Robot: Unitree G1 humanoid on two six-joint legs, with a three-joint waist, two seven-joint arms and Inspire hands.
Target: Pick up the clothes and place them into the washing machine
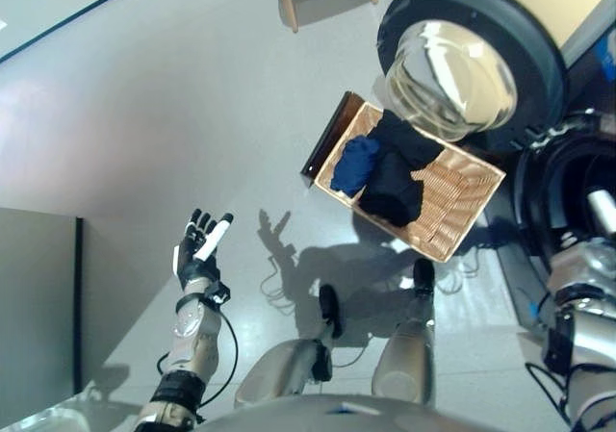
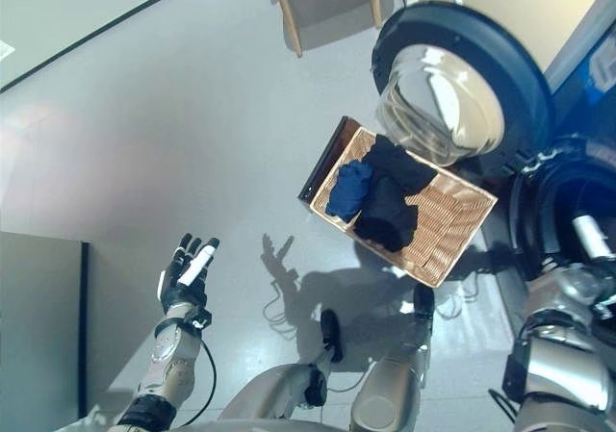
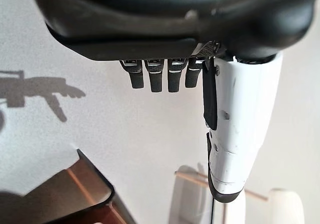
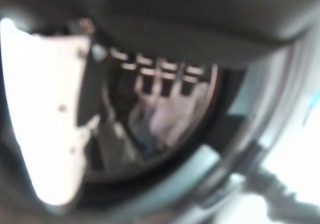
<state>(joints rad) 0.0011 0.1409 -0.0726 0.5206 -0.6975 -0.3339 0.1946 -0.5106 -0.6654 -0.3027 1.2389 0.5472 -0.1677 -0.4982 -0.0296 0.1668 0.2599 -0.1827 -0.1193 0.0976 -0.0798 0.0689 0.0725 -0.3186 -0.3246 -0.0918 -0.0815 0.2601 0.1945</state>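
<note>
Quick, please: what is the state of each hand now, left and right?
Left hand: open, fingers straight, holding nothing, raised above the floor.
Right hand: reaching at the washing machine opening; open, fingers spread.

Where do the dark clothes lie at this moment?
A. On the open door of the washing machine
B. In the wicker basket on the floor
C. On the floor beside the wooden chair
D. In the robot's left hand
B: the blue and black clothes lie heaped in the wicker basket, while the left hand hangs open and empty over bare floor.
</note>
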